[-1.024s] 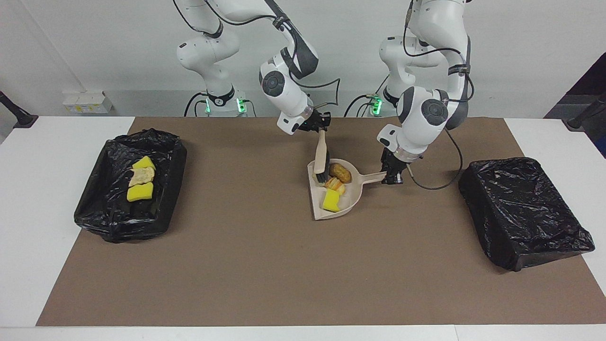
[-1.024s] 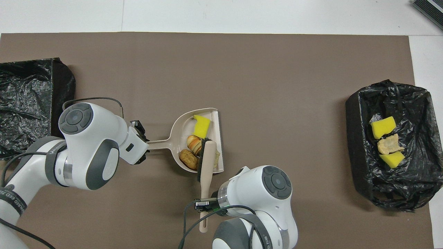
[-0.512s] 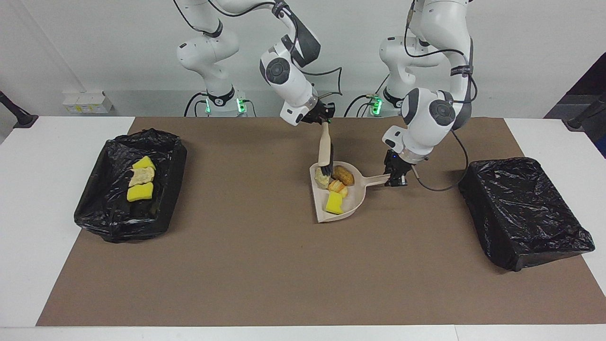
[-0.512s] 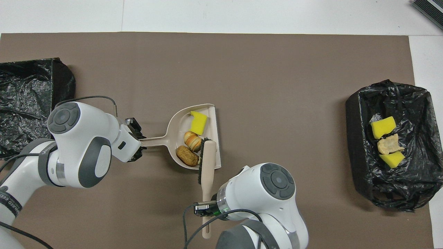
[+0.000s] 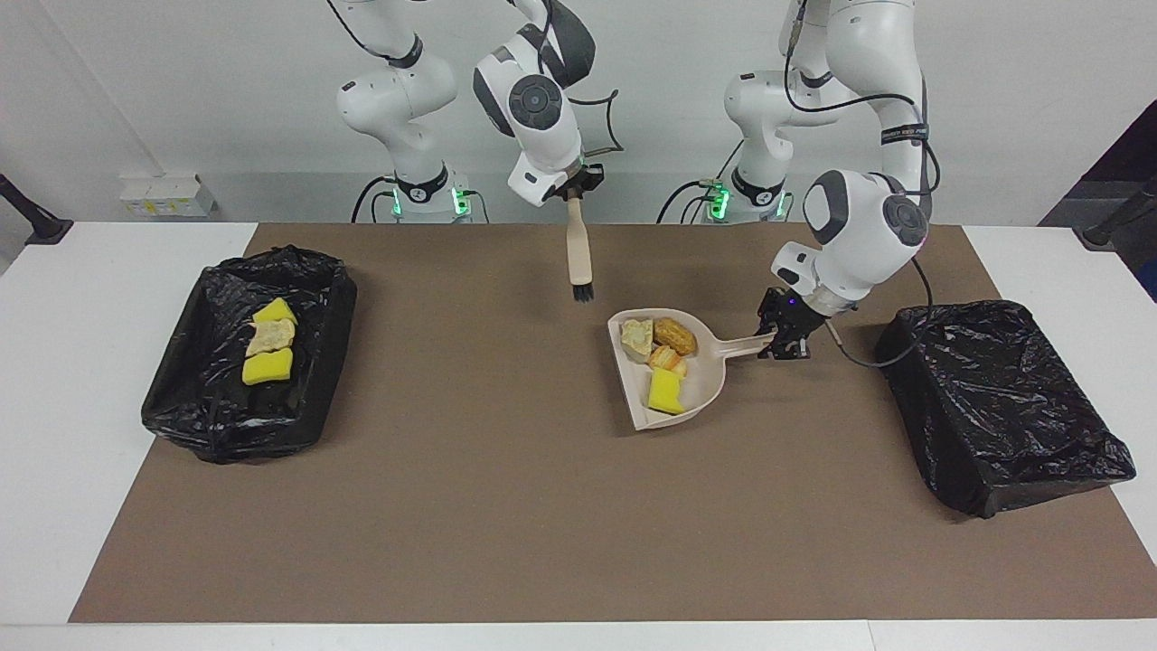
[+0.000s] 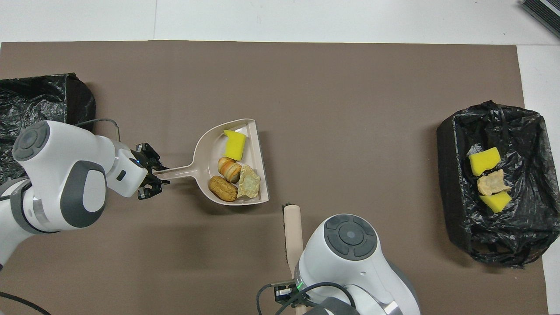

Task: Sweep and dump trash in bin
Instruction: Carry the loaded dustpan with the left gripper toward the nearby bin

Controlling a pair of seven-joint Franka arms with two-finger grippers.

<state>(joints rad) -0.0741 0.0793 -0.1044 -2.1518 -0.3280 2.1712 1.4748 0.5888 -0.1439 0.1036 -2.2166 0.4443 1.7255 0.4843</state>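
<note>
Facing view: left tool [image 5: 785, 336] clamps the dustpan [image 5: 671, 382] handle, its long axis aimed at the closer, empty-looking bin [image 5: 999, 402]; right tool [image 5: 573, 193] grips the brush [image 5: 579, 253].

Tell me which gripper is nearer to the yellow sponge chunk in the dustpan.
Left. The left gripper grips the handle of the dustpan that carries the yellow sponge chunk. The right gripper holds the brush raised, clear of the pan.
</note>
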